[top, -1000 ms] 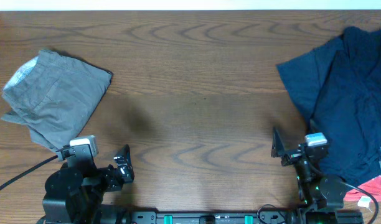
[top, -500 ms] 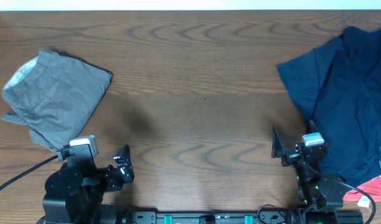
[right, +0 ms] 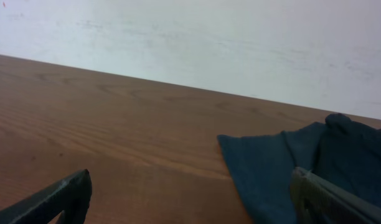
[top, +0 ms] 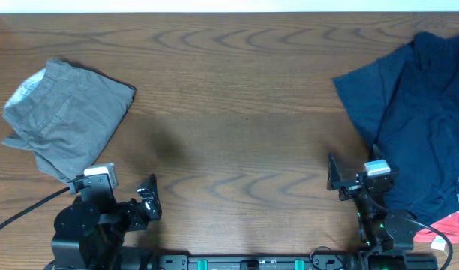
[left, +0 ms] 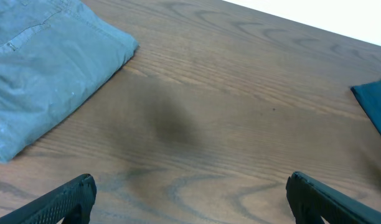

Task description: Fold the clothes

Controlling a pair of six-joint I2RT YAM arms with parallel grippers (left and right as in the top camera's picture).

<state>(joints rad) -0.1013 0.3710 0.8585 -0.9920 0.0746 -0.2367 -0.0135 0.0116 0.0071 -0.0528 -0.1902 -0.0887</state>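
The grey shorts (top: pixel 61 120) lie folded at the table's left, pale speckled waistband at their far left edge; they also show in the left wrist view (left: pixel 44 68). The navy garment (top: pixel 413 120) lies spread and rumpled at the right, and shows in the right wrist view (right: pixel 302 168). My left gripper (top: pixel 148 199) is open and empty near the front edge, right of the shorts; its fingertips frame bare wood in the left wrist view (left: pixel 190 196). My right gripper (top: pixel 336 178) is open and empty at the navy garment's near left edge (right: pixel 190 199).
A red and white item (top: pixel 447 225) lies at the front right corner, partly under the navy garment. The wooden table (top: pixel 237 112) runs to a white wall at the back (right: pixel 190 37). A black cable (top: pixel 19 214) trails from the left arm.
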